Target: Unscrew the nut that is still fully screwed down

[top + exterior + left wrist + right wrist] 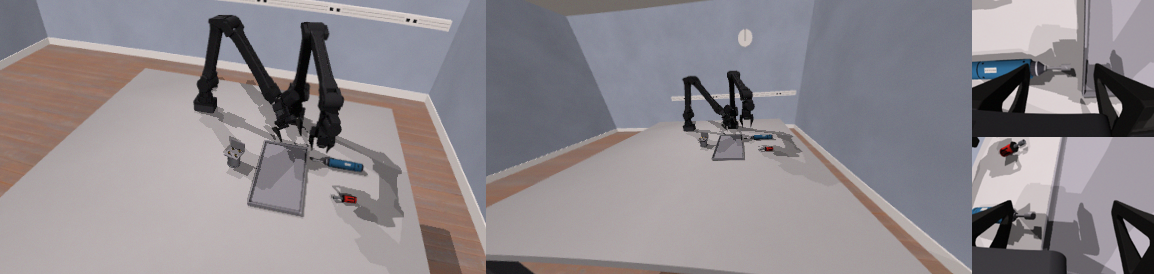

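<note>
joint module (233, 160) (703, 143) stands on the bench (125, 200) (661, 205) (1060, 15) (1033, 167) beside the tray (275, 209) (728, 159) (1085, 46) (1057, 177). left fingers (320, 147) (746, 124), open and empty, would have to turn to pinch the electric nut driver (345, 164) (762, 137) (1002, 70) (980, 210) by its slim shaft; right fingers (290, 135) open, empty.

blue nut driver (345, 164) (762, 137) (1002, 69) lies flat; joint module (233, 159) (703, 143) stands upright.

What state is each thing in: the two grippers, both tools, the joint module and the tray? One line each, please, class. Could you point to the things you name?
Left gripper (320, 148) (746, 124): open, nothing held
Right gripper (290, 135): open, nothing held
Blue nut driver (345, 164) (762, 137) (1002, 69): lying on its side
Red tool (350, 199) (769, 148) (1007, 150): lying down, not held
Joint module (233, 162) (703, 144): standing
Tray (276, 209) (728, 159): lying flat, nothing in it
</note>
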`<state>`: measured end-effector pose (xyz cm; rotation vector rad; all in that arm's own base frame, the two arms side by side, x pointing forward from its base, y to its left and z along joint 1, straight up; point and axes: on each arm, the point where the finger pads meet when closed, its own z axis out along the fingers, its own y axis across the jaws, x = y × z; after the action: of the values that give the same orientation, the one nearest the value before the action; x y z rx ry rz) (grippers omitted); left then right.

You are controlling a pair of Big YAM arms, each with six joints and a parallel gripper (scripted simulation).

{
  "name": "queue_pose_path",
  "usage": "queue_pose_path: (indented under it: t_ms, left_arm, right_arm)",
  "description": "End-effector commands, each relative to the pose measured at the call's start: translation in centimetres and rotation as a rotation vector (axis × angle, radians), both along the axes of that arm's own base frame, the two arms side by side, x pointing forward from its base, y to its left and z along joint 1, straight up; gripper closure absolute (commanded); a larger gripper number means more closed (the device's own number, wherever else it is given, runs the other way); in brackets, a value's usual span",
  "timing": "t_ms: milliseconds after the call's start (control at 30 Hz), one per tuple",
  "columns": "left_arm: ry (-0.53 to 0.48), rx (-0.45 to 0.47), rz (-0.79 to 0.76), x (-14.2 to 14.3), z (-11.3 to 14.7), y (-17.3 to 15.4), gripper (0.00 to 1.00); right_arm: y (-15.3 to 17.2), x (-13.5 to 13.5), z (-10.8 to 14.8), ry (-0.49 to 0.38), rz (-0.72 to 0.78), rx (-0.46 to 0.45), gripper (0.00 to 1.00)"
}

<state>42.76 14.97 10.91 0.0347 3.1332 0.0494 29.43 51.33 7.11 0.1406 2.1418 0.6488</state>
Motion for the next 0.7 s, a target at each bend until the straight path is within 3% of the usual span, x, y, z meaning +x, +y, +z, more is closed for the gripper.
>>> queue_pose_path:
  t_ms: [0,67,233,333,667]
  left_arm:
    - [-0.029,0.004,0.138,0.1,0.1,1.6,0.35]
    - [-0.012,-0.003,0.187,-0.3,-0.9,2.0,0.35]
    - [-0.045,0.009,0.165,0.7,1.0,1.9,0.35]
    - [-0.015,-0.004,0.260,-0.6,-1.2,2.7,0.35]
    - [-0.031,-0.007,0.480,-1.1,-1.8,5.1,0.35]
  right_arm:
    - [1.0,0.4,1.5,-0.012,0.000,0.034,0.00]
    - [1.0,0.4,1.5,-0.012,0.000,0.034,0.00]
    - [1.0,0.4,1.5,-0.012,0.000,0.034,0.00]
    - [1.0,0.4,1.5,-0.012,0.000,0.034,0.00]
    - [1.0,0.4,1.5,-0.012,0.000,0.034,0.00]
